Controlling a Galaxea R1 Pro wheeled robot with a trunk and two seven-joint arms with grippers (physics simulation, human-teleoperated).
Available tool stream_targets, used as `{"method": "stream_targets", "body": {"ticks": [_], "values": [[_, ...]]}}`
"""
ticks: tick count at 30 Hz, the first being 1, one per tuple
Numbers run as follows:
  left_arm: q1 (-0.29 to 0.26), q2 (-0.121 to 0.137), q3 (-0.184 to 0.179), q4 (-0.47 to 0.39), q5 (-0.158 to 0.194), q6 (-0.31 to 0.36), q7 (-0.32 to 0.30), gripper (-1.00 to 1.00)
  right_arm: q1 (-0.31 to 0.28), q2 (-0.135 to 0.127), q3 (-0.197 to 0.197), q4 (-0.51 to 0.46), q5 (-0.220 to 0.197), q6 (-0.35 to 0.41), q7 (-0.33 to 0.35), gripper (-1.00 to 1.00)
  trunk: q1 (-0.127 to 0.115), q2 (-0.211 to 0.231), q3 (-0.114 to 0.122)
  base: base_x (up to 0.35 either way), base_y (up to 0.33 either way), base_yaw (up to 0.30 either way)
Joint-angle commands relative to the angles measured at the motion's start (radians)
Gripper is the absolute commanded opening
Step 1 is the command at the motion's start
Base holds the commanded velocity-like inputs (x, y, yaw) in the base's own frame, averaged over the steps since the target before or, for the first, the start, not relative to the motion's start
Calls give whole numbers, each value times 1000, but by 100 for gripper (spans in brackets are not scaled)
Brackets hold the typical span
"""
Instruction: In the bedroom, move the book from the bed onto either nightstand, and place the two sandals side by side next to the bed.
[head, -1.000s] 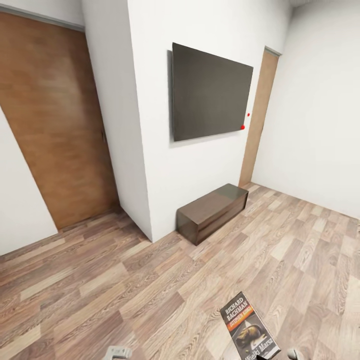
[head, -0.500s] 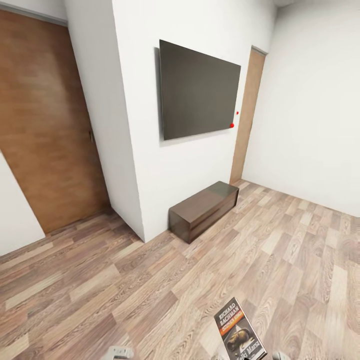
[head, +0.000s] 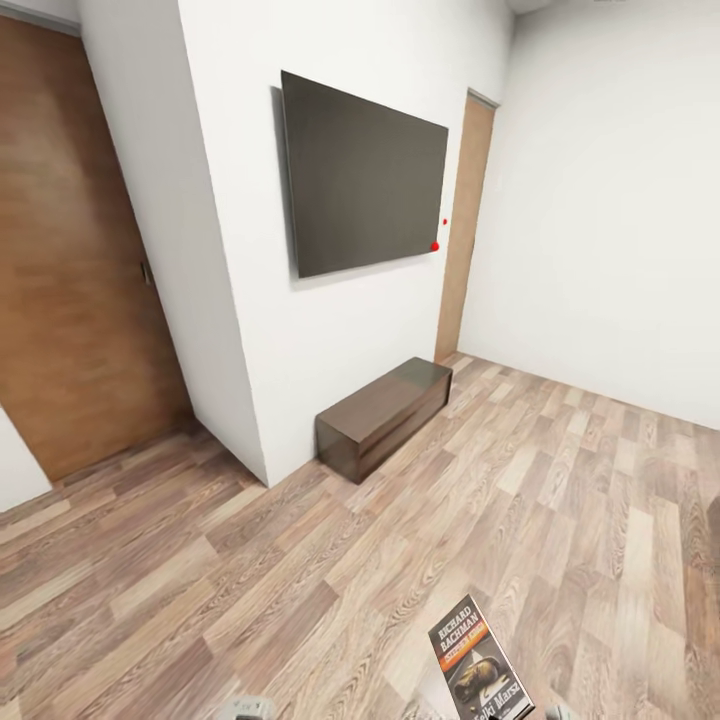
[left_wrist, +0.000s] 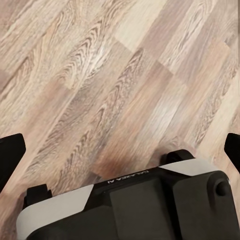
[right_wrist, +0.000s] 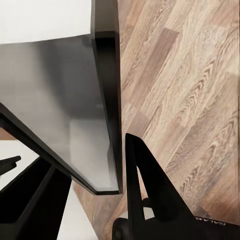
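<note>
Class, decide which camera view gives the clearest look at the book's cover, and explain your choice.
The head view: the book shows its cover, with "RICHARD BACHMAN" lettering and an orange band. The right wrist view shows a dark edge and a grey glossy face, apparently the same book, between the right hand's fingers.

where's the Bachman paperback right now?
The dark-covered paperback with white "RICHARD BACHMAN" lettering sits at the bottom edge of the head view, right of centre, above the brown wood-plank floor.
</note>
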Motion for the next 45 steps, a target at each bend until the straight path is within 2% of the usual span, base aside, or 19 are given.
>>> {"method": "stream_targets", "body": {"ticks": [1, 45], "values": [[-1, 0, -8, 0, 8, -2, -3, 100, -1, -1, 7, 0, -11, 6, 2, -100, 0, -2, -3, 0, 0, -269], [-1, 0, -8, 0, 8, -2, 0, 100, -1, 1, 7, 0, -11, 6, 2, -100, 0, -2, -8, 0, 0, -295]]}}
